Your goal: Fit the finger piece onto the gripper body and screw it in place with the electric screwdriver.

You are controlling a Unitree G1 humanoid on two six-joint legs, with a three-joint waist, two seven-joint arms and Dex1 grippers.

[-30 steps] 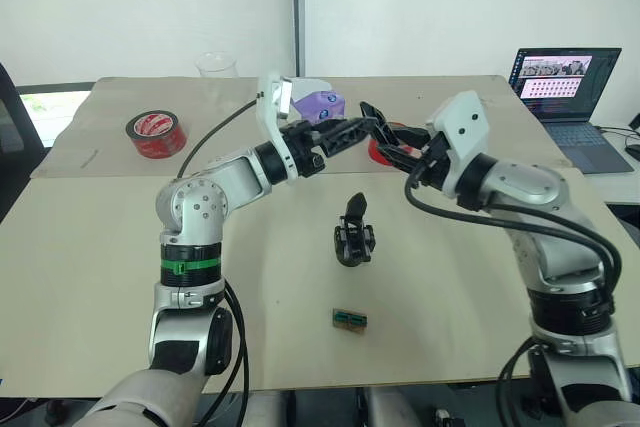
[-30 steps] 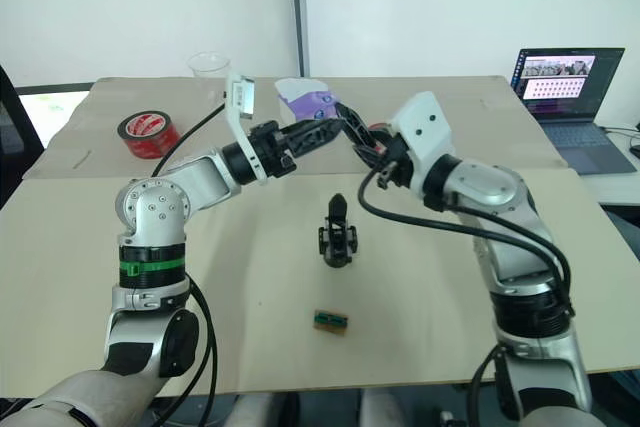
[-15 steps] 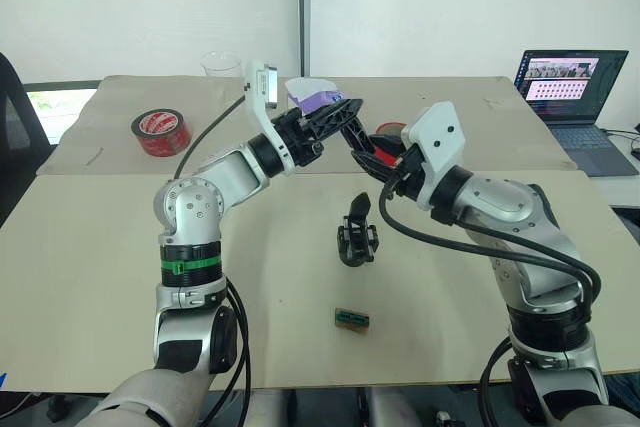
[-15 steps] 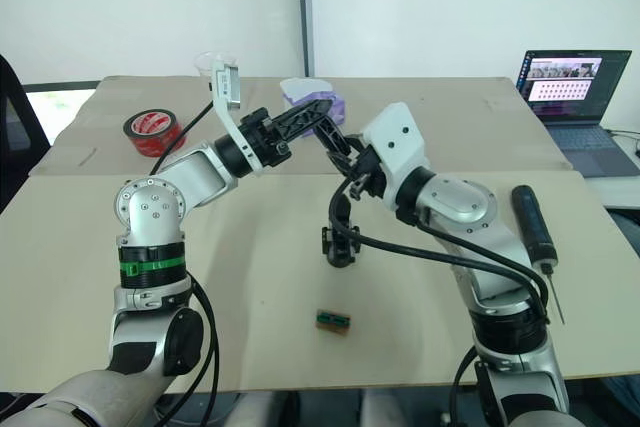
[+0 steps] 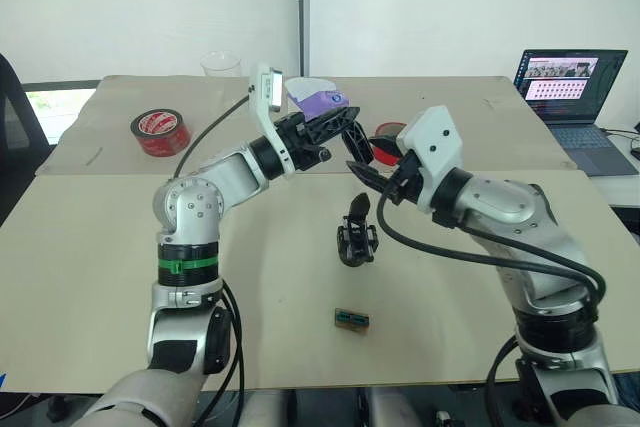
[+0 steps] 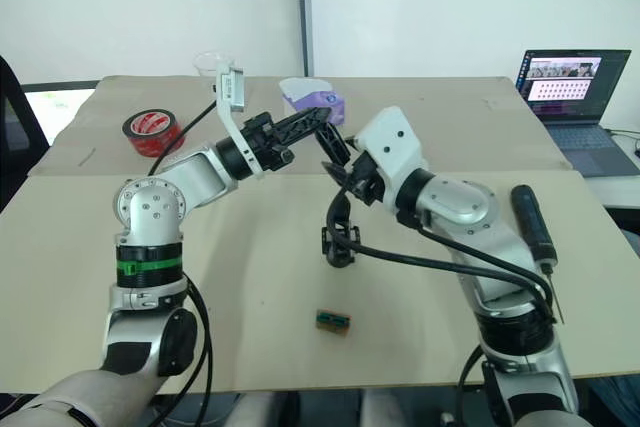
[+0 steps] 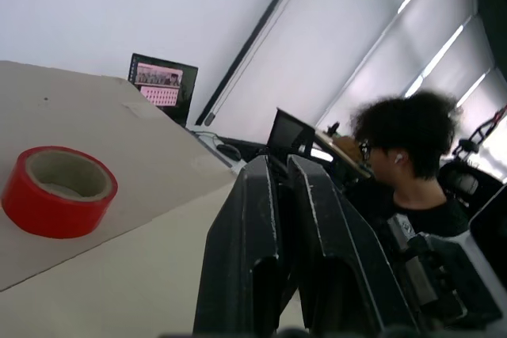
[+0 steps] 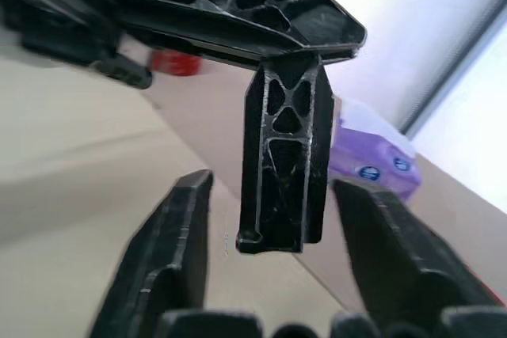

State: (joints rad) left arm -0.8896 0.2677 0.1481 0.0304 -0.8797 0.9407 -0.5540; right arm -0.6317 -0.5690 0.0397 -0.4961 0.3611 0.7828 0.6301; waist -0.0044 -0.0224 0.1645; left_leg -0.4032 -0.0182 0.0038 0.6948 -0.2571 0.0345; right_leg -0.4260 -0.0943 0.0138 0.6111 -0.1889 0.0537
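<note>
Above beige table, ribbed black finger piece hangs upright.

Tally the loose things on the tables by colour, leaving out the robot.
Black: 3 - finger piece, gripper body, screwdriver
Red: 2 - tape roll, second tape roll
Purple-white: 1 - tissue pack
Clear: 1 - cup
Green-brown: 1 - tray
Dark grey: 1 - laptop
Total: 9

left hand holding finger piece, right hand beside
</note>
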